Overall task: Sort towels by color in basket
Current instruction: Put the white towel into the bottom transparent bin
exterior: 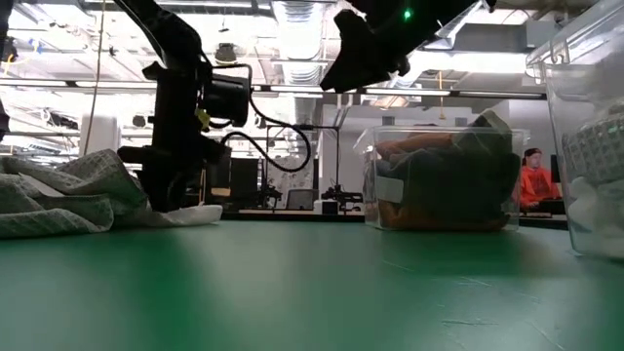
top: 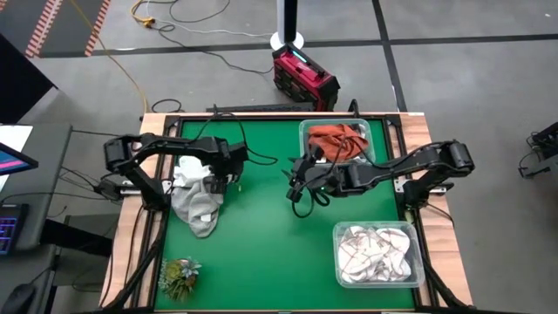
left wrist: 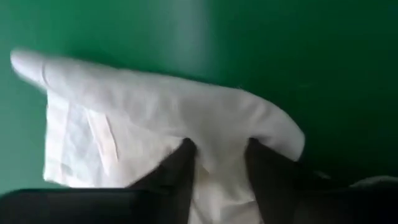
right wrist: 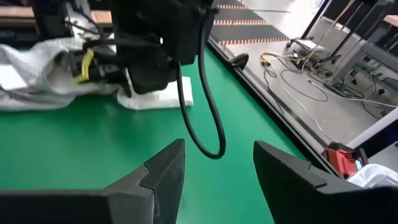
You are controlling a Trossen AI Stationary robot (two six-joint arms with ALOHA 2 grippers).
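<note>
Sorting is judged partly complete. One clear bin [top: 305, 131] at the far side of the green surface [top: 261, 244] holds the rust-orange towel [top: 336, 139] with a darker cloth beside it; a second clear bin [top: 417, 228] at the near right holds white and pale grey towels [top: 375, 253]. A loose heap of white and pale grey towels [top: 196, 196] remains unsorted on the surface at the left. The left end effector [left wrist: 217, 162] is down on this heap, its fingers [left wrist: 177, 168] set narrowly either side of a fold of white towel [left wrist: 155, 118]; whether the cloth is yet firmly pinched cannot be confirmed. The right end effector [right wrist: 217, 168] hovers above mid-surface near the rust-orange bin, fingers wide apart and carrying nothing. A small green tuft [top: 179, 275] lies at the near left corner, apart from the towels. Outstanding: the remaining heap must be transferred, probably to the white bin.
</note>
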